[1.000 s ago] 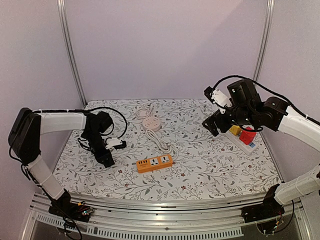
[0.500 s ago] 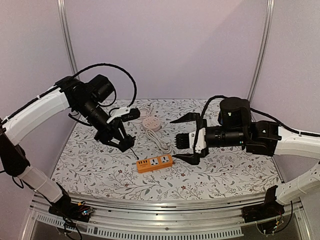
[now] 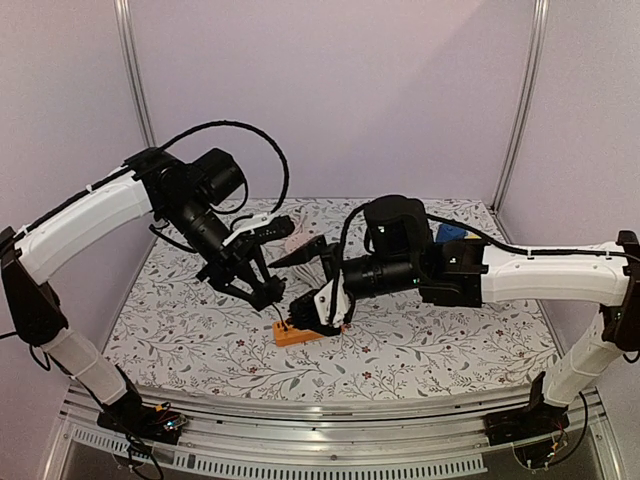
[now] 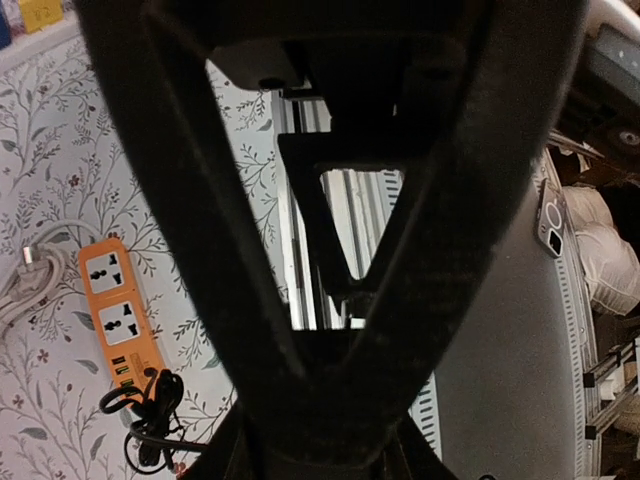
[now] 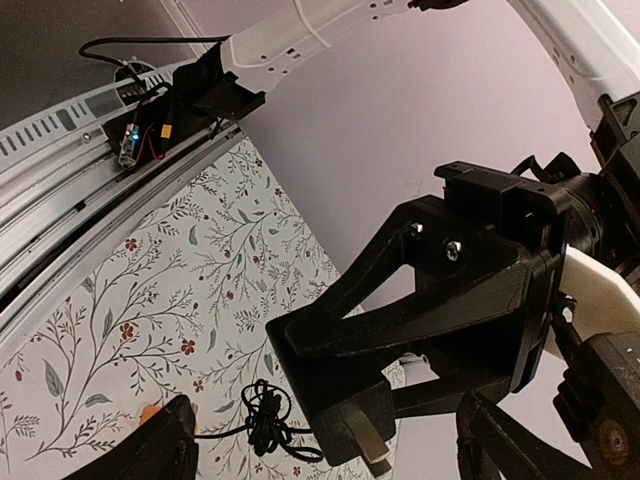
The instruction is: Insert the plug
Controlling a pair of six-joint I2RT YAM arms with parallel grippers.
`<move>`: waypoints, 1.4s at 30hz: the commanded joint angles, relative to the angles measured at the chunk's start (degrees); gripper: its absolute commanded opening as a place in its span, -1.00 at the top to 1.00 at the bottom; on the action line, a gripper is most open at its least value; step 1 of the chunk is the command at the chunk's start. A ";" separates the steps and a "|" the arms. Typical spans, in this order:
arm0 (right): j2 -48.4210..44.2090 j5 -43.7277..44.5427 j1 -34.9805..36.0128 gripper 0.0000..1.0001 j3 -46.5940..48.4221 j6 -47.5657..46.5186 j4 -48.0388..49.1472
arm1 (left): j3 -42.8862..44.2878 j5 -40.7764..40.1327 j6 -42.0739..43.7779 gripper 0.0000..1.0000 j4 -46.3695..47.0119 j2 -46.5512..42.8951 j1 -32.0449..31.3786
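- My left pincer [image 3: 265,293] is clamped on the black plug [image 5: 345,425]. From my right wrist camera I see its dark jaws squeezing the plug body, and one bare metal pin [image 5: 372,447] pokes out toward 5 o'clock.
- I can read no brand or lettering on the plug. It looks like a plain, blocky matte black piece.
- The plug hangs in the air above the floral table [image 3: 450,340], near the 10 o'clock end of the orange power strip [image 3: 298,333], and it sits in no socket.
- A thin black cable drops from the plug to a tangled black bundle [image 4: 148,425]. The bundle hangs in the air, in front of the strip's 6 o'clock end in my left wrist view.
- In that view the strip shows two pale socket faces in a row, with a cluster of small ports below them. Any print on it is too small for me to read.
- A white plug [image 4: 35,265] with its white cord lies on the table at 10 o'clock from the strip.
- My right pincer [image 3: 292,296] is spread wide and grips nothing. It sits at 3 o'clock from my left pincer, over the strip. In my right wrist view its fingers [image 5: 160,450] frame the plug from either side without touching it.
- At 1 o'clock beyond my right arm, a blue object [image 3: 450,232] peeks out, mostly hidden, and I cannot make out any label on it.
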 commanded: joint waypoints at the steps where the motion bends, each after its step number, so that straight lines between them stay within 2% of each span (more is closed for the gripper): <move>1: 2.96 -1.50 0.25 -0.71 3.15 -1.79 1.45 | 1.48 1.52 1.45 1.00 -10.62 0.94 -1.14; 5: 5.72 -0.88 0.20 -0.40 4.90 -3.22 0.90 | 1.48 1.24 1.53 1.00 -10.61 1.52 -1.59; 8: 6.90 -0.31 0.22 -0.29 5.99 -4.48 0.10 | 1.44 1.21 2.04 1.00 -11.02 1.67 -1.81; 13: 7.94 -1.09 0.21 0.20 7.46 -4.08 -0.11 | 0.70 1.09 2.23 1.00 -11.01 2.17 -1.92; 17: 7.75 -0.22 0.21 0.45 6.93 -3.87 -0.01 | 0.98 2.18 4.46 1.00 -12.83 1.98 -1.97; 20: 7.18 -0.72 0.30 0.94 6.89 -3.79 0.00 | 0.71 2.13 4.51 1.00 -12.81 2.23 -1.99; 21: 7.06 -0.69 0.29 1.00 6.89 -3.44 0.03 | 0.55 1.89 4.52 1.00 -12.74 2.29 -1.92; 23: 6.76 -0.42 0.36 1.00 6.76 -2.44 0.08 | 0.43 1.84 4.61 1.00 -12.61 2.21 -1.99; 24: 6.61 -0.02 0.39 1.00 6.72 -0.91 0.08 | 0.43 1.43 4.34 0.87 -12.01 2.20 -1.94; 25: 6.52 0.62 0.39 1.00 6.71 0.44 0.15 | 0.51 0.64 2.61 0.19 -10.90 2.00 -1.92; 26: 6.34 1.61 0.40 1.00 6.71 2.62 0.20 | 0.54 -0.83 1.06 -0.36 -9.34 1.69 -1.76; 27: 6.30 3.04 0.36 1.00 6.61 4.42 0.46 | 0.56 -2.27 -0.19 -0.58 -8.02 1.37 -1.35; 30: 5.41 8.46 0.38 1.00 4.27 12.41 3.35 | 1.06 -4.87 -1.93 -0.71 -5.45 -0.68 1.95; 36: 4.35 18.18 0.33 1.00 0.71 30.21 13.59 | -0.03 -8.55 2.68 -0.71 -2.34 -7.83 13.48; 39: 3.94 19.04 0.36 1.00 -1.28 37.27 19.93 | 0.82 -11.02 7.71 -0.71 -4.97 -10.78 15.45; 42: 3.53 17.39 0.27 1.00 -2.47 42.91 25.82 | -3.83 -10.02 13.34 -0.75 -0.57 -18.68 15.39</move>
